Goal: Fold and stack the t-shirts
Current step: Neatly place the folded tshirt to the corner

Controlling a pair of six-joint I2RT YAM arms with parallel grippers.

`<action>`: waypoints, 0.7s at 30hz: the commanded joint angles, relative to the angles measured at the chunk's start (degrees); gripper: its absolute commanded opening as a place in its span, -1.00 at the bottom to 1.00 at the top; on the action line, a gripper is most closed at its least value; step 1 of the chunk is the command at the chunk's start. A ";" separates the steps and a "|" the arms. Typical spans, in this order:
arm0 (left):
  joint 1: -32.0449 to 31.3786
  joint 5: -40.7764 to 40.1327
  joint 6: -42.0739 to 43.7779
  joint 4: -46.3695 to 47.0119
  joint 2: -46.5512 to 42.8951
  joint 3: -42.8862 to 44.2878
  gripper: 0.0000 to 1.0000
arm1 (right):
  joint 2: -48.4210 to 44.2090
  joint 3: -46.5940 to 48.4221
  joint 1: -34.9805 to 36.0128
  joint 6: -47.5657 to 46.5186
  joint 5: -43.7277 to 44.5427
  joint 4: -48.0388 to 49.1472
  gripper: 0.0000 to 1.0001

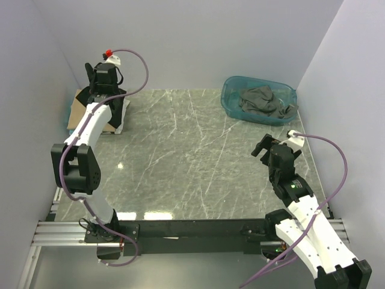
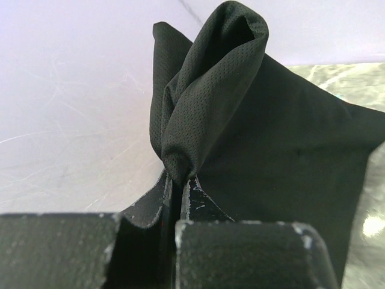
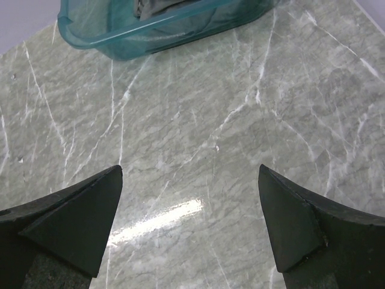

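Note:
My left gripper [image 1: 106,84] reaches to the far left corner and is shut on a bunched fold of the black t-shirt [image 2: 289,150], pinched tight between the jaws [image 2: 179,180]. In the top view the black t-shirt [image 1: 119,113] hangs and spreads below the gripper, over a tan t-shirt [image 1: 74,111] on the table. A dark grey t-shirt [image 1: 261,101] lies crumpled in the teal tub [image 1: 231,102] at the back right. My right gripper [image 1: 264,147] is open and empty above bare marble [image 3: 189,198], short of the tub [image 3: 120,45].
The marble table top [image 1: 192,162] is walled in by pale panels at the back and both sides. The left wall stands close behind the left gripper. The tub sits near the right wall.

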 commanded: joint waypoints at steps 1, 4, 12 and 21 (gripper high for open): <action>1.30 1.61 1.39 4.74 2.55 2.63 -0.99 | -0.82 2.05 0.01 -0.54 2.01 0.65 1.00; 2.36 0.73 3.67 7.91 5.18 3.68 -0.99 | -1.44 1.61 0.01 -1.42 0.51 1.71 1.00; 7.72 3.89 0.60 7.56 9.24 5.54 -0.99 | -2.76 0.56 0.01 -2.03 1.30 3.12 1.00; 12.55 6.36 -3.44 7.74 13.72 7.20 -0.99 | -2.05 0.73 0.01 -3.17 2.35 3.65 1.00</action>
